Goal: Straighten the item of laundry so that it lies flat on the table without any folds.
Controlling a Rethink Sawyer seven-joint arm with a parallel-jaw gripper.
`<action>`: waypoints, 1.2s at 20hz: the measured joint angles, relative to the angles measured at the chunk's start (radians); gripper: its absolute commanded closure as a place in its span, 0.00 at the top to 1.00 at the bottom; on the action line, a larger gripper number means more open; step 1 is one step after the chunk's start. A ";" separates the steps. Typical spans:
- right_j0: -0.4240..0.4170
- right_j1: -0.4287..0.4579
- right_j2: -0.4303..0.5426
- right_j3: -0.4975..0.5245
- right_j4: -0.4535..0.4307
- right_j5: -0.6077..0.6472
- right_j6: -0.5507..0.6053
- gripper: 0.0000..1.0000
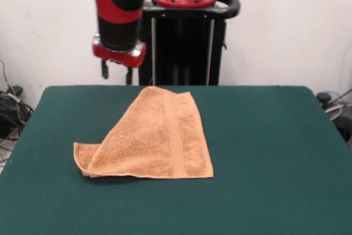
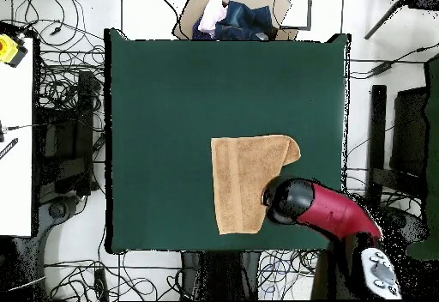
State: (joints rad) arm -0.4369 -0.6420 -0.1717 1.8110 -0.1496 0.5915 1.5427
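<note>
The gripper (image 1: pixel 116 72) hangs empty above the table's (image 1: pixel 264 136) far edge, its two fingers apart, clear of the towel (image 1: pixel 157 138). The towel lies near the table's middle, one side folded diagonally over itself, a corner (image 1: pixel 82 158) peeking out beneath.

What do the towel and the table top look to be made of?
The towel looks like orange-tan terry cloth: fuzzy looped pile, matte, with a flatter woven band running near one edge. The table seems covered in dark green felt-like cloth: dull, even, no shine or grain. Whether it is true felt cannot be told.
</note>
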 measured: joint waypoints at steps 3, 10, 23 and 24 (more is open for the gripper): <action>-0.050 -0.007 0.037 -0.055 0.007 0.011 0.000 1.00; -0.051 -0.006 0.058 -0.209 0.029 0.054 0.000 1.00; 0.074 0.026 0.036 -0.355 0.039 0.059 0.000 1.00; 0.082 0.030 0.028 -0.355 0.039 0.058 0.000 1.00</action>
State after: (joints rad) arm -0.3552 -0.6121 -0.1434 1.4561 -0.1107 0.6499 1.5427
